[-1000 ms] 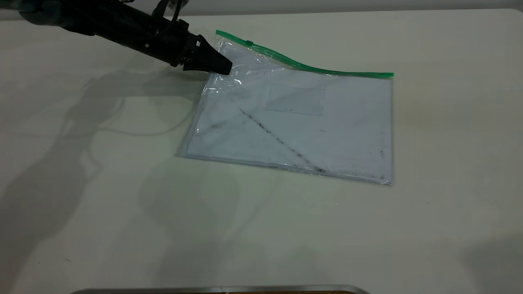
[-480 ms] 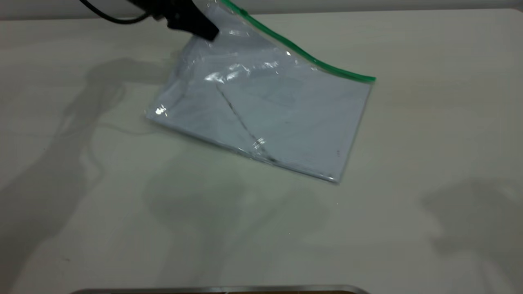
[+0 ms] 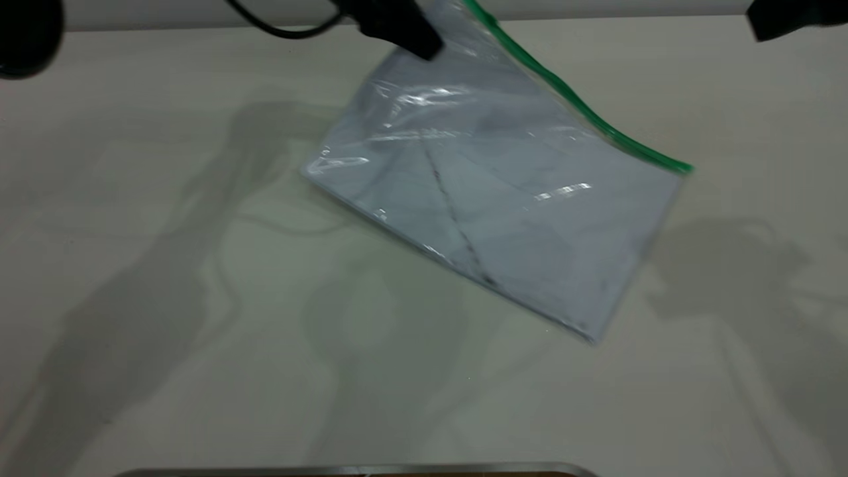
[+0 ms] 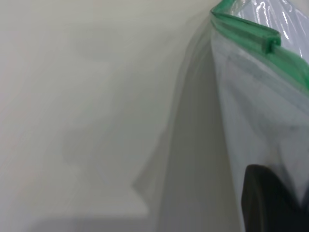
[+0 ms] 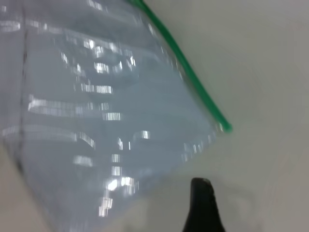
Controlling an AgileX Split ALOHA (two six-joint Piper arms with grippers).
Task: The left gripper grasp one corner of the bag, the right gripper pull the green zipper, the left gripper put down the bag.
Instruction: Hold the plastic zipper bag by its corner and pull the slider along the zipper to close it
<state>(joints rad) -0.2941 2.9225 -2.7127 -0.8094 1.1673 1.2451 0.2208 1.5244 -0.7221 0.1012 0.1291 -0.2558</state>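
While our left end effector [image 3: 424, 45] pinches the corner of the bag [image 3: 445, 26], we see the bag [image 3: 503, 205] hanging tilted above the tabletop [image 3: 165, 371], green zipper [image 3: 583, 119] uppermost; our right end effector [image 3: 788, 16] moves in at far right, grip state unclear.

Pale table [image 3: 165, 371], metal edge [image 3: 358, 470].

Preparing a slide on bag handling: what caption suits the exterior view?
Left gripper lifts the bag by one corner; right gripper moves in at the far right.
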